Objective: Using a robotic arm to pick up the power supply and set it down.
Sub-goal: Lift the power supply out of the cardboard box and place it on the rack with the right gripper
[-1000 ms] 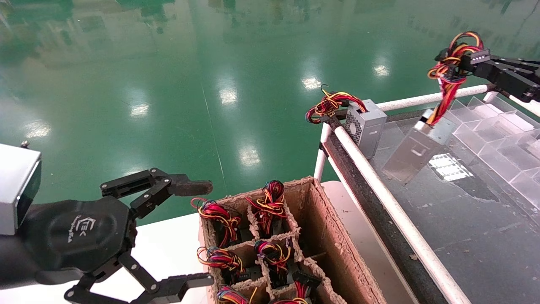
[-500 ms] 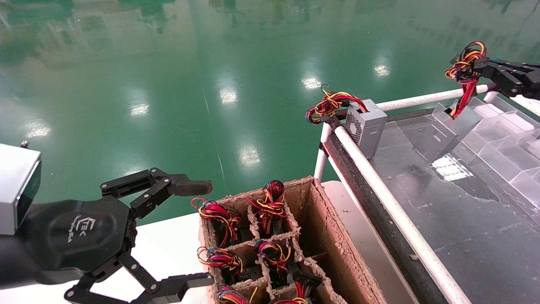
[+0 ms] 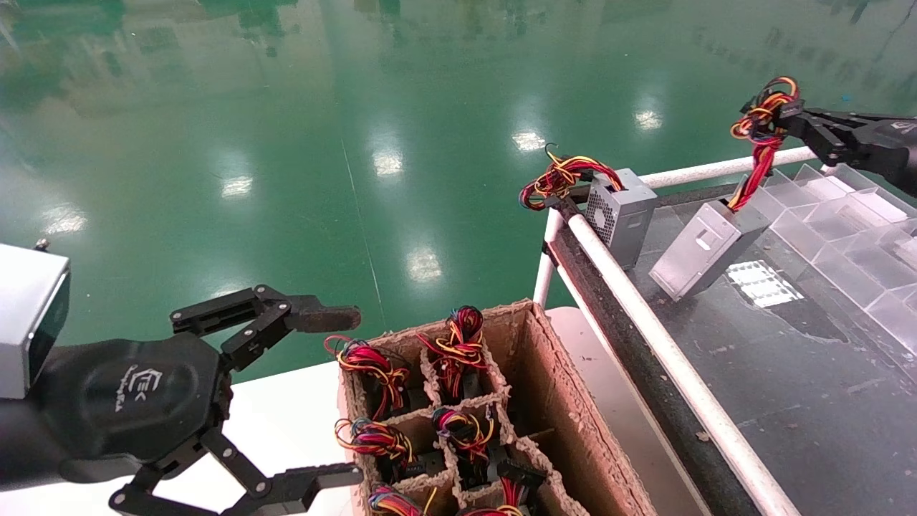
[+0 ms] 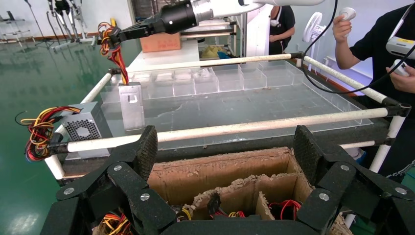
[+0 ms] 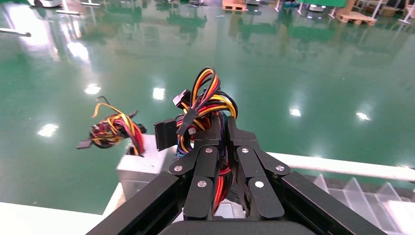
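The power supply (image 3: 706, 247) is a plain grey metal box. It hangs tilted by its red-yellow-black wire bundle (image 3: 761, 132) over the dark table (image 3: 788, 373). Its lower end is at or just above the surface; I cannot tell which. My right gripper (image 3: 784, 118) is shut on that bundle at the far right. The right wrist view shows the wires (image 5: 208, 98) pinched between the right gripper's (image 5: 219, 127) fingers. In the left wrist view the power supply (image 4: 131, 105) hangs under the right gripper (image 4: 115, 36). My left gripper (image 3: 340, 398) (image 4: 226, 152) is parked open at lower left, beside the cardboard box.
A second grey unit with a perforated vent face (image 3: 620, 215) stands at the table's far-left corner. A white pipe rail (image 3: 645, 322) edges the table. Clear plastic dividers (image 3: 838, 229) fill the far right. A cardboard box (image 3: 566, 401) holds wire-topped units. People (image 4: 381, 49) stand beyond the table.
The hanging power supply swung a little to the right, then back left toward the vented unit, carried by my right gripper. The left arm has not moved.
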